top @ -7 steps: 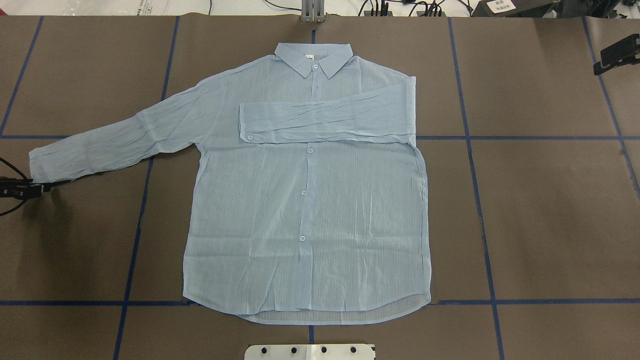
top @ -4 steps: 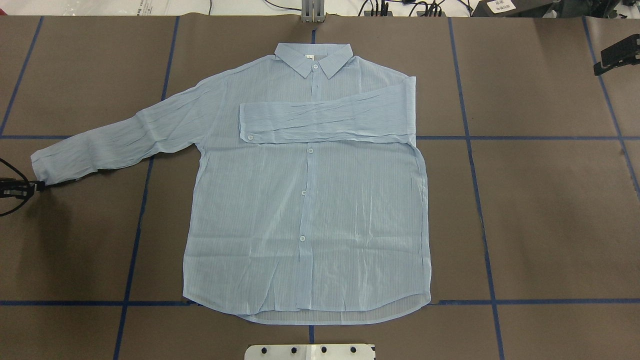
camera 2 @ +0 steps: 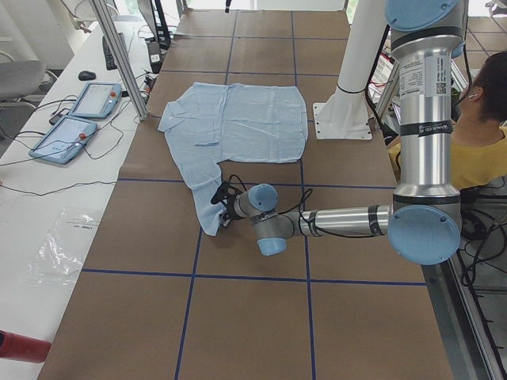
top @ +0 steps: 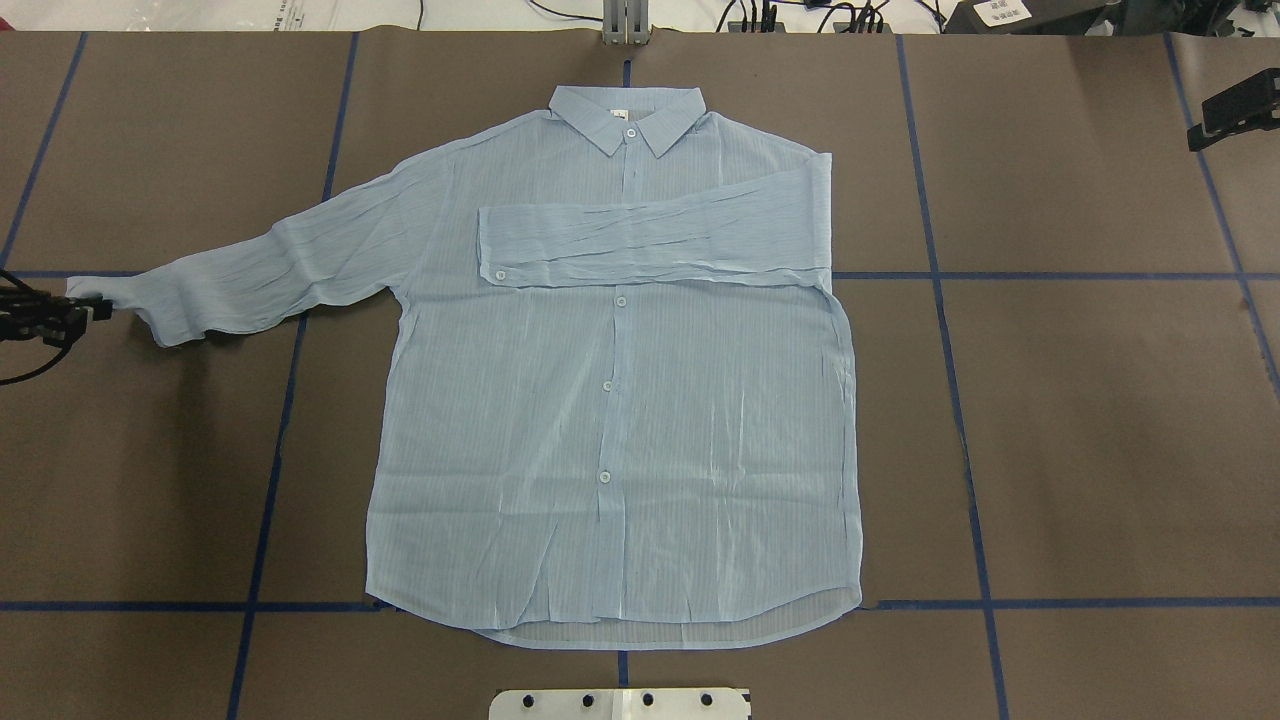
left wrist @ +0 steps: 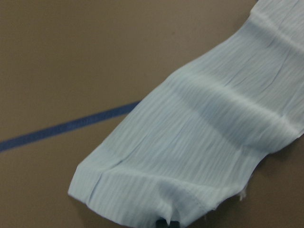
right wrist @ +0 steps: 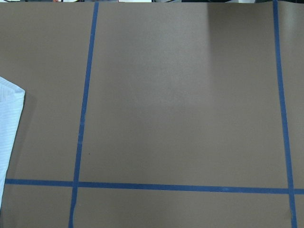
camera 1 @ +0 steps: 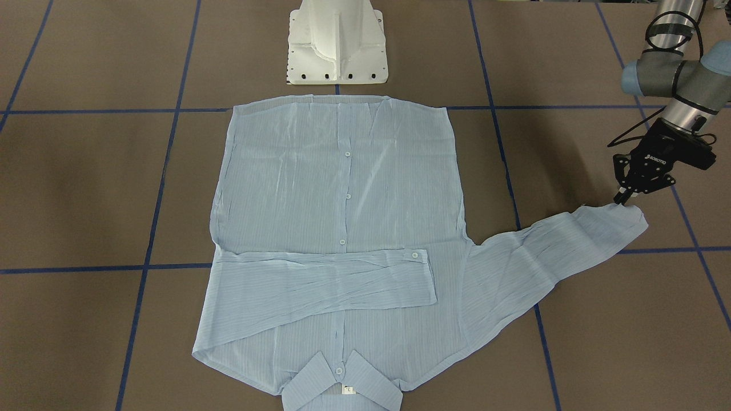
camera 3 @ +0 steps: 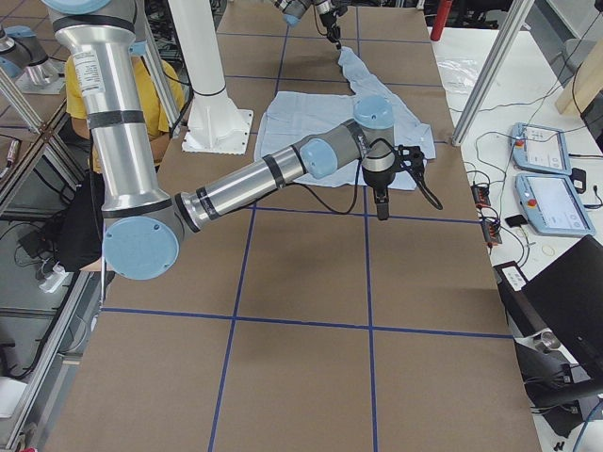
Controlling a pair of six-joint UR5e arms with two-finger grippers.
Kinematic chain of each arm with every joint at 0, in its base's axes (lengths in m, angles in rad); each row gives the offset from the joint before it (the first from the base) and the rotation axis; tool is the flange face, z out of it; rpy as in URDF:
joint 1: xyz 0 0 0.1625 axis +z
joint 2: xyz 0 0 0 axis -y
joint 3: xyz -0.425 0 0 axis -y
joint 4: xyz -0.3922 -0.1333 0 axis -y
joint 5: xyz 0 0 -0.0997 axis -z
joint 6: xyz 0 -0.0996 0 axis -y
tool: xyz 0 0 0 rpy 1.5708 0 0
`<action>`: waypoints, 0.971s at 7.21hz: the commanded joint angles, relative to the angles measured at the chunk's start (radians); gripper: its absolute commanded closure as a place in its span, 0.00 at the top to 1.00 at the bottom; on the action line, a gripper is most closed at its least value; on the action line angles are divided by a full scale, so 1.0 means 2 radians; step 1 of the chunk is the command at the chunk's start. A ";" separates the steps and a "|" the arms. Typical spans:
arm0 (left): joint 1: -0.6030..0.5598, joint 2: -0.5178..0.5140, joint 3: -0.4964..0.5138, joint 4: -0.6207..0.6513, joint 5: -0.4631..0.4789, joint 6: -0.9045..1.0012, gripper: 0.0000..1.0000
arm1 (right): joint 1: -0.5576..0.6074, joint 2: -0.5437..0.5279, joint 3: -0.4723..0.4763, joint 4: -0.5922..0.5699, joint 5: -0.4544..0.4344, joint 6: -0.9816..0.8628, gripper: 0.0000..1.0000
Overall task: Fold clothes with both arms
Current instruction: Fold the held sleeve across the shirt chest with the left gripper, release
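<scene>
Front-facing view, shirt: the pale blue shirt [camera 1: 342, 188] lies flat and button side up on the brown bench [camera 1: 85, 188]. Its hem is near the white pedestal [camera 1: 337, 45] and its collar is on the far side.
Front-facing view, sleeves: one sleeve is folded across the chest. The outstretched sleeve [camera 1: 548, 251] reaches toward the robot's left.
Front-facing view, left jaws: on the left arm [camera 1: 674, 80], they are closed on the corner of the outstretched sleeve's cuff, which is lifted a little off the bench.
Overhead view, surroundings: blue tape lines [top: 940, 275] grid the bench, and some pass under the shirt. A metal post [top: 625, 20] and cables sit past the far edge.
Overhead view, right jaws: they are at the far right edge, well apart from the shirt. I cannot tell whether they are open or closed.
Left side view: two tablets [camera 2: 97, 100] lie on a white counter [camera 2: 32, 229]. A person in yellow [camera 2: 483, 150] sits behind the robot.
Right side view: the right arm [camera 3: 254, 179] reaches over bare bench beside the shirt, its jaws pointing down.
Left wrist view: the rumpled cuff is pinched at the bottom edge, above a tape line.
Right wrist view: it shows bench, tape lines and a shirt edge at the left margin.
</scene>
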 commanded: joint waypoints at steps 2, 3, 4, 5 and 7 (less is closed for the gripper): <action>-0.009 -0.128 -0.024 0.077 -0.034 -0.082 0.00 | 0.000 -0.001 0.000 0.002 0.000 0.003 1.00; -0.006 -0.180 -0.021 0.128 -0.032 -0.094 0.00 | 0.000 -0.001 -0.001 0.002 0.000 0.003 1.00; 0.008 -0.241 -0.023 0.188 -0.030 -0.135 0.00 | 0.000 -0.001 -0.002 0.001 0.000 0.004 1.00; 0.047 -0.282 -0.022 0.224 -0.008 -0.145 0.00 | 0.000 -0.001 -0.003 0.001 -0.001 0.006 1.00; 0.131 -0.364 -0.018 0.299 0.079 -0.180 0.00 | 0.000 0.000 -0.004 0.001 -0.001 0.006 1.00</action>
